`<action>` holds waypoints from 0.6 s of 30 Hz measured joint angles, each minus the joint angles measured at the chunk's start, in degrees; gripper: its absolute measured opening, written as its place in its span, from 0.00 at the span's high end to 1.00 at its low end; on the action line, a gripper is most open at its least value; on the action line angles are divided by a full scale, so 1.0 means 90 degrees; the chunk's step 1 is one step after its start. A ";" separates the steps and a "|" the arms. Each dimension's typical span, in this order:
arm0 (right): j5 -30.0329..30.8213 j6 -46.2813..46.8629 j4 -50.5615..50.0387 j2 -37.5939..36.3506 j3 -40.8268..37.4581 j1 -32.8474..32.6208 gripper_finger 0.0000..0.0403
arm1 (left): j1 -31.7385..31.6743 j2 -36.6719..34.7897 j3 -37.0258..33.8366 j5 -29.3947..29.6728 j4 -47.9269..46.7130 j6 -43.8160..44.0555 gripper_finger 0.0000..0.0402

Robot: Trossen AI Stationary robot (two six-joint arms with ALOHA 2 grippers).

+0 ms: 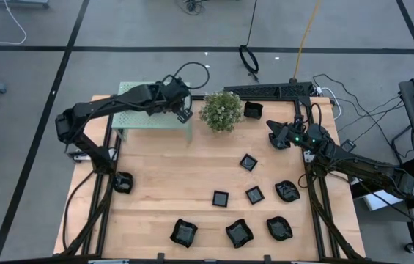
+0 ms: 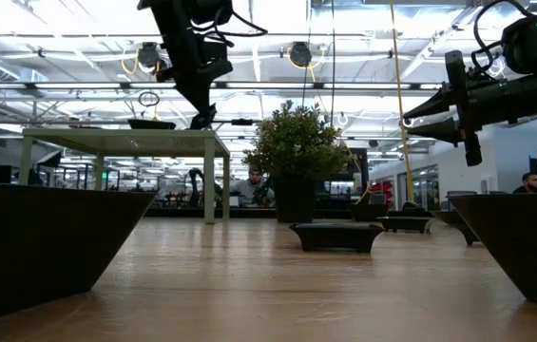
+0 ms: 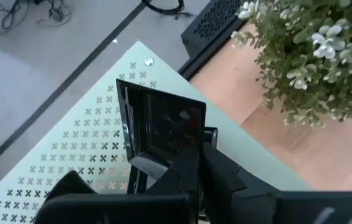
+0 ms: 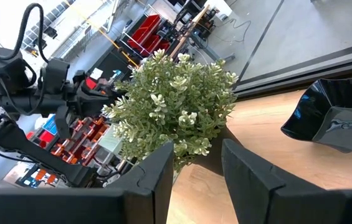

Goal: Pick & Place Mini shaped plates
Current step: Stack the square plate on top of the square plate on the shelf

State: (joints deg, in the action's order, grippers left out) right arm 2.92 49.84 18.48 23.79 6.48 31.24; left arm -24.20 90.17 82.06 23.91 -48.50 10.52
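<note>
My left gripper (image 1: 183, 114) is shut on a small black square plate (image 3: 163, 127) above the near right corner of a green perforated side table (image 3: 82, 155) at the table's far left. Another dark dish (image 2: 151, 123) seems to lie on that side table's top. Several more black mini plates lie flat on the wooden table, among them a square one (image 1: 248, 162), a wavy one (image 1: 183, 232) and one just right of the plant (image 1: 253, 110). My right gripper (image 1: 274, 136) waits open at the far right, pointing toward the potted plant (image 1: 221, 110), with nothing between its fingers (image 4: 157, 168). My left gripper pinches the square plate by its lower rim (image 3: 163, 165) between its two fingers. The fingers slant down from the table's left. The plate stands tilted on edge, its hollow side toward the wrist camera, and looks clear of the green table's top.
The leafy plant (image 2: 297, 142) stands just right of the green side table (image 1: 141, 117), close to the held plate. A plate (image 1: 122, 182) lies at the wooden table's left edge. Cables and a black rail (image 1: 272, 92) run along the far edge.
</note>
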 joint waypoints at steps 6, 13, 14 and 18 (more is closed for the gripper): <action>-0.0001 0.0001 0.0001 0.0000 0.0000 0.0000 0.69 | 0.0036 0.0012 0.0000 0.0203 -0.0486 -0.0094 0.95; -0.0001 -0.0001 0.0001 0.0001 0.0000 0.0000 0.69 | 0.0066 0.0012 0.0000 0.0234 -0.0609 0.0008 0.95; 0.0000 0.0001 0.0002 0.0000 0.0000 -0.0002 0.69 | 0.0065 0.0012 0.0000 0.0234 -0.0609 0.0010 0.95; 0.0000 0.0001 0.0001 0.0000 0.0000 0.0000 0.69 | 0.0063 0.0012 0.0000 0.0237 -0.0604 0.0017 0.95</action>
State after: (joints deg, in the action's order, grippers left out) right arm 2.92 49.84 18.49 23.79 6.48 31.24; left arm -23.64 90.28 82.06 26.04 -53.93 10.68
